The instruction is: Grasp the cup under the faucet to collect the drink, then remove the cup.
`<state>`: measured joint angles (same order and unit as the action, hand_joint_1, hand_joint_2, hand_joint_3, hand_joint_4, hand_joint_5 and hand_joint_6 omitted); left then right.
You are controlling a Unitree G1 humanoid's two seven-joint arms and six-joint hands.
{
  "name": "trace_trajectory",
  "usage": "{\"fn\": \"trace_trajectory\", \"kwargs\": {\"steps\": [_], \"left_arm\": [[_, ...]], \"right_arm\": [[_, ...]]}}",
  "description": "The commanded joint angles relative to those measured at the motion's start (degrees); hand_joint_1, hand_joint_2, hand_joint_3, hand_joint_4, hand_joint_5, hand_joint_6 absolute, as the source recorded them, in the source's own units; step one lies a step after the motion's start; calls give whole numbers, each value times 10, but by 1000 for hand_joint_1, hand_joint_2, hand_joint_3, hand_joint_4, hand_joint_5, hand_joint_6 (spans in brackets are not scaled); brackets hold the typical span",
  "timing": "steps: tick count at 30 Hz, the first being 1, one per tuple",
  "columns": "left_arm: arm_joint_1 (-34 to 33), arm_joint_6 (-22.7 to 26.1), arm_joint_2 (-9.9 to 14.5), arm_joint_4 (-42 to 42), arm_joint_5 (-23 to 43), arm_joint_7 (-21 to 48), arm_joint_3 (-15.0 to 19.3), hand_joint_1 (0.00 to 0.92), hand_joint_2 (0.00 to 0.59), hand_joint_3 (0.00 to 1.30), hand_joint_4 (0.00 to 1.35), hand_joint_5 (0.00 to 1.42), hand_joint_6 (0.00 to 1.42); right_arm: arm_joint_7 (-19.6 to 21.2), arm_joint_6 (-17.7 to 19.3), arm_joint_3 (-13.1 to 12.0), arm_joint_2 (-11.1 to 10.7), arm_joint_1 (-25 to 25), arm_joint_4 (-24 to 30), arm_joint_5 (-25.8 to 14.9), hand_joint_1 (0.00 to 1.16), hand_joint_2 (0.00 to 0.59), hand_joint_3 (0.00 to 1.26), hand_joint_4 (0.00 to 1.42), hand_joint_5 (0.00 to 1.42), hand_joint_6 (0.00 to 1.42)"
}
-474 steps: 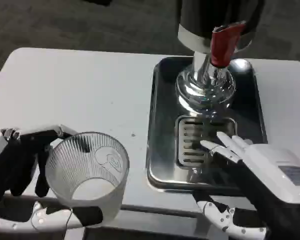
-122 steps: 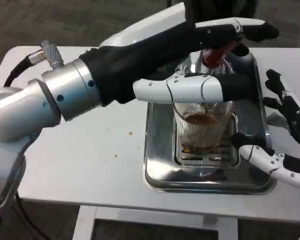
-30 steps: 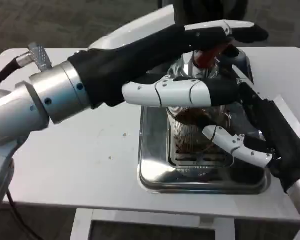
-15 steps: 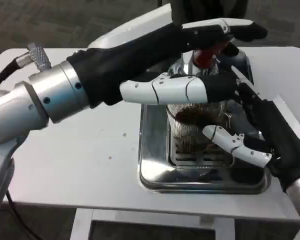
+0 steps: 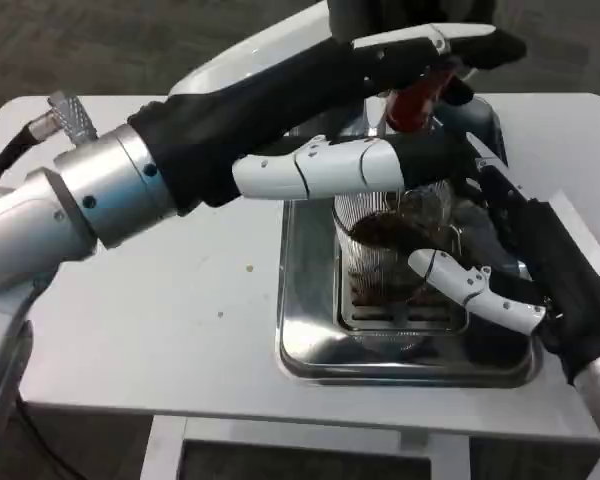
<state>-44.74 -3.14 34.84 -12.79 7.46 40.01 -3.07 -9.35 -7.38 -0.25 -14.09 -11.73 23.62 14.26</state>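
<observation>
The ribbed clear cup [image 5: 380, 255], holding brown drink, stands on the drip grate [image 5: 395, 318] under the faucet's red lever [image 5: 416, 100]. My right hand [image 5: 530, 265] wraps the cup from the right: its white thumb lies across the cup's front and its dark fingers curl round the far right side. My left hand [image 5: 380, 110] reaches across from the left. Its fingers stretch out over the top of the red lever, and its white thumb hangs just above the cup's rim. It holds nothing.
A steel tray [image 5: 305, 345] carries the grate and the dispenser's chrome base [image 5: 480, 125]. My left forearm [image 5: 100, 195] crosses the white table [image 5: 140, 320] and hides the tray's back left. The table's front edge runs close below the tray.
My left hand has risen slightly above the lever and cup. My right hand is now wrapped on the cup, which has moved from my left hand onto the grate.
</observation>
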Motion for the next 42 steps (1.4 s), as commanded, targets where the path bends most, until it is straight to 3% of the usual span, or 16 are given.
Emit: {"fn": "trace_trajectory", "kwargs": {"steps": [1,26,42], "left_arm": [[17,-15,-4,9,5,2,13,0,75,147,98,212,190],[12,-60,-29,23,21,-14,59,0,73,128,48,208,220],[39,-47,-19,-30,49,-23,109,0,87,167,99,244,255]], "right_arm": [[5,-6,2,2,3,1,-2,542,267,64,63,147,212],[13,-15,9,5,-3,-1,3,541,270,66,64,147,211],[15,-20,9,4,-7,2,1,535,279,74,64,147,211]]}}
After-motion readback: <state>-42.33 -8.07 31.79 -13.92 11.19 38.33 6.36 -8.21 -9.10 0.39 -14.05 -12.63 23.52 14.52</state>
